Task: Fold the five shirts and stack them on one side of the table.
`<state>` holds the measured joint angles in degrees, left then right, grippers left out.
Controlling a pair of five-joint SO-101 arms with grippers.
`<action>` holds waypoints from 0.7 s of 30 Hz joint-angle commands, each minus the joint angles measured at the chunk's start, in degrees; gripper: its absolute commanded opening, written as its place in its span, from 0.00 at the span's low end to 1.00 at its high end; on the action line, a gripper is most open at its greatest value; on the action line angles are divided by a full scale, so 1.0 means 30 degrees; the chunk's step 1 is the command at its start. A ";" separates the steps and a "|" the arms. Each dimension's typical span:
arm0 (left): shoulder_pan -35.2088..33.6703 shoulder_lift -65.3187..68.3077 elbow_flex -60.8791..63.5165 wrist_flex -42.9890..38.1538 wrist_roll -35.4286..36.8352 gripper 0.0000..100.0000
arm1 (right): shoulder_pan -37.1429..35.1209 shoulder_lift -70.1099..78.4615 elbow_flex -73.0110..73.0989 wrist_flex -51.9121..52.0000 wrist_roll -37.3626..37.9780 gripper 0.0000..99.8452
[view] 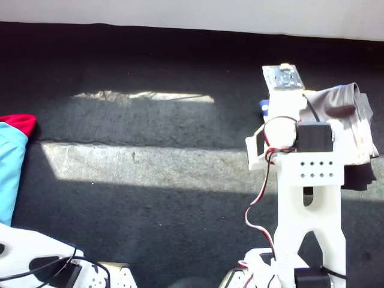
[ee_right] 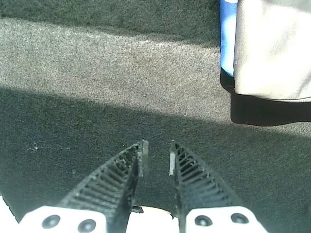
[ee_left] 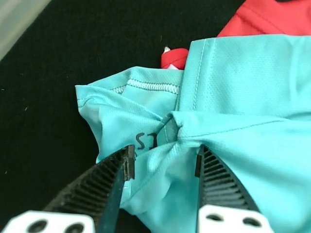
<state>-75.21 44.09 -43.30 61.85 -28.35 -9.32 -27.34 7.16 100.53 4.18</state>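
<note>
We take this for a robotics lab or workshop bench: the right arm [view: 309, 198], white printed plastic with bare red and black wires [view: 257, 204], stands at a surface [view: 150, 210] covered in dark felt, with a pale wall [view: 180, 12] behind it.

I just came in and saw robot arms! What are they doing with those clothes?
They are folding shirts. The left claw sits open around a bunched bit of the turquoise shirt, which lies next to a red shirt at one side of the table. The right claw hangs empty over the dark table, near a pile of folded shirts.
</note>
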 commanded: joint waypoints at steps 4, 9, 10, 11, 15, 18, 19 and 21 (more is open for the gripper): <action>0.0161 0.4440 -0.4733 -0.0147 -0.0147 0.21 | -0.0103 -0.0835 0.0073 0.0073 0.0147 0.08; 0.0396 0.6139 -0.7663 0.3194 -0.0088 0.05 | -0.0103 -0.0747 0.0073 0.0073 0.0147 0.08; 0.0601 0.6286 -0.8190 0.3868 -0.0088 0.00 | -0.0103 -0.0689 0.0073 0.0073 0.0117 0.08; 0.0806 0.6403 -0.8659 0.4484 -0.0088 0.03 | -0.0103 -0.0689 0.0073 0.0073 0.0117 0.08; 0.1685 0.6462 -1.0769 0.6740 -0.0029 0.01 | -0.0103 -0.0689 0.0073 0.0073 0.0117 0.08; 0.2359 0.6462 -1.3348 0.8645 -0.0029 0.01 | -0.0103 -0.0689 0.0103 0.0073 0.0117 0.08; 0.2564 0.6491 -1.4227 0.9172 -0.0029 0.01 | -0.0103 -0.0689 0.0103 0.0073 0.0117 0.08; 0.3033 0.6491 -1.5927 1.0462 0.0059 0.01 | -0.0103 -0.0689 0.0103 0.0073 0.0117 0.08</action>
<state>-68.97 64.13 -82.95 88.75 -28.35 -9.32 -28.31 7.25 100.53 4.18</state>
